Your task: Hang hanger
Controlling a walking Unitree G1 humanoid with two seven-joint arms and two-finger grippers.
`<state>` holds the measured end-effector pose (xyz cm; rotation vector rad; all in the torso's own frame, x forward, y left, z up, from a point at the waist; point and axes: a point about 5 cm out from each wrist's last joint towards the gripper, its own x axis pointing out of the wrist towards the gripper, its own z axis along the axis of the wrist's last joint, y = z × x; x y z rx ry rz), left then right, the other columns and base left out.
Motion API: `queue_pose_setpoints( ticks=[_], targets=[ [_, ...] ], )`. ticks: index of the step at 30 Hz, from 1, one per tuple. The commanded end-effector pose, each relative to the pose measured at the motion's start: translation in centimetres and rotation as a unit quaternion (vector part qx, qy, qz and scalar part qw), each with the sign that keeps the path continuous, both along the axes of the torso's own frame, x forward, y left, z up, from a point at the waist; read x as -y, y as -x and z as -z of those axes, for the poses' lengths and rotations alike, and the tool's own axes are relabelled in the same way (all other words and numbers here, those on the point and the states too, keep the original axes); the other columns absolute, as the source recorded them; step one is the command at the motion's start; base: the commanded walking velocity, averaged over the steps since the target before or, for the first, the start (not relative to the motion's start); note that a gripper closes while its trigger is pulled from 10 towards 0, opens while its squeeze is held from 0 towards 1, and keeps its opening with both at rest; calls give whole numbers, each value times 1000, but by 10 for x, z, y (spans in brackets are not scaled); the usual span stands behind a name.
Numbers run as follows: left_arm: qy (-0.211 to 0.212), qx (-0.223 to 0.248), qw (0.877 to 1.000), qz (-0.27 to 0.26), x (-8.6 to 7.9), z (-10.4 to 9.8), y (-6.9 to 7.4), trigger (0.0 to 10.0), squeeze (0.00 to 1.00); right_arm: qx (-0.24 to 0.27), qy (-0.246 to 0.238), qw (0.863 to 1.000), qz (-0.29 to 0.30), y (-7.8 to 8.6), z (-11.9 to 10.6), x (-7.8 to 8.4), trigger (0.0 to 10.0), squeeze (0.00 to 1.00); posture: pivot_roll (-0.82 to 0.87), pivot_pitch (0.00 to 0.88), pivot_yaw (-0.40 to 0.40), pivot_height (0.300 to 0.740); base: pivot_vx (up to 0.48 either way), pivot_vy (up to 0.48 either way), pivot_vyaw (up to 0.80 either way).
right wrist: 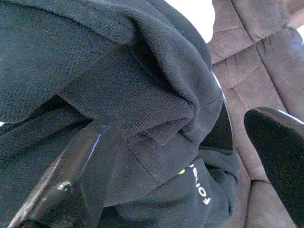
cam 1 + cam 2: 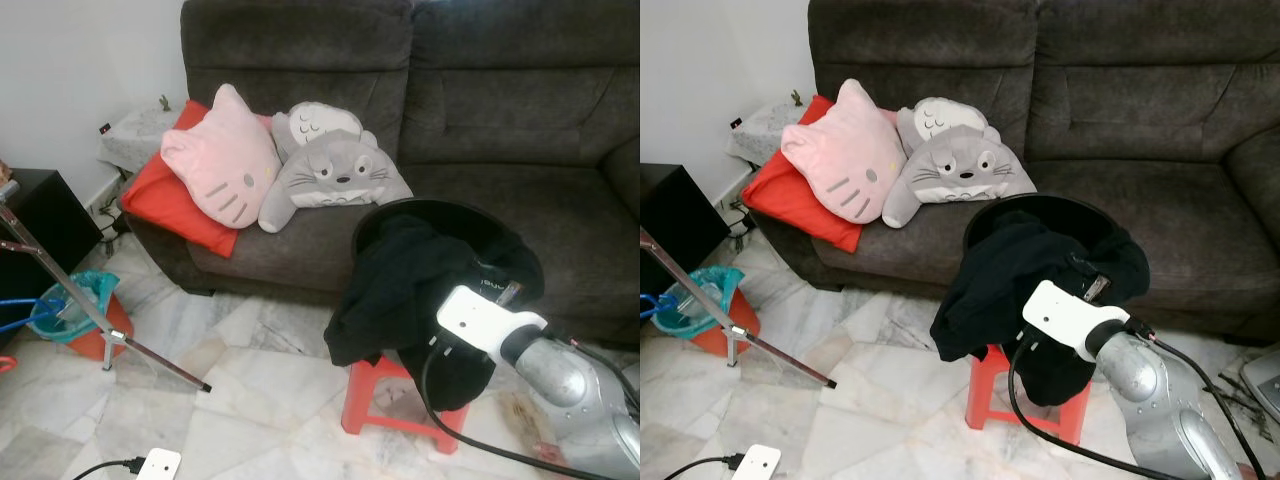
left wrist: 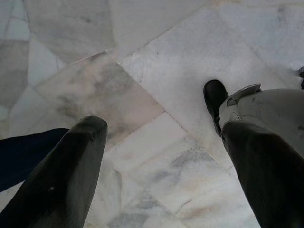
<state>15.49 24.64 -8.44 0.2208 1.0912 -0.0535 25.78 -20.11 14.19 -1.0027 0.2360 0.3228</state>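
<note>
A black garment (image 2: pixel 400 285) spills out of a round black basket (image 2: pixel 440 210) standing on a red plastic stool (image 2: pixel 365 400) in front of the sofa. My right arm reaches in from the lower right, and its white wrist housing (image 2: pixel 485 320) is up against the cloth. In the right wrist view my right gripper (image 1: pixel 180 166) is open, with one finger (image 1: pixel 80 180) lying on the knitted black fabric (image 1: pixel 118 95). My left gripper (image 3: pixel 166 175) hangs open over the marble floor with nothing between its fingers.
A dark grey sofa (image 2: pixel 520 120) carries a pink cat cushion (image 2: pixel 225 165), a grey plush (image 2: pixel 335 175) and a red cushion (image 2: pixel 165 200). A metal stand leg (image 2: pixel 100 320), a teal-lined bucket (image 2: pixel 75 310) and the white housing of my left gripper are on the left.
</note>
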Motion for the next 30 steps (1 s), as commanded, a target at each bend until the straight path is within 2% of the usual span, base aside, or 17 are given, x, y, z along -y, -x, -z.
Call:
queue_pose_setpoints(
  ticks=[1, 10, 24, 26, 30],
  targets=[
    [-11, -8, 1000, -1, -6, 0, 3, 10000, 0, -16, -9, 1000, -11, 2, 7, -6, 10000, 0, -73, 0, 94, 740, 0, 0, 0],
    [-10, -8, 1000, -2, -6, 0, 2, 10000, 0, -68, -12, 997, -24, 9, 19, -8, 10000, 0, -74, 0, 94, 740, 0, 0, 0],
    [-11, -8, 1000, -1, -5, 0, 2, 10000, 0, -39, 16, 999, -26, -1, 17, -7, 10000, 0, -77, 0, 96, 740, 0, 0, 0],
    [-10, -8, 1000, -1, -5, 0, 2, 10000, 0, -21, 26, 999, -39, -7, 20, -10, 10000, 0, -74, 0, 94, 740, 0, 0, 0],
    [-9, -7, 1000, -2, -5, 0, 2, 10000, 0, -26, 24, 998, -49, -9, 26, -13, 10000, 0, -71, 0, 92, 740, 0, 0, 0]
  ],
)
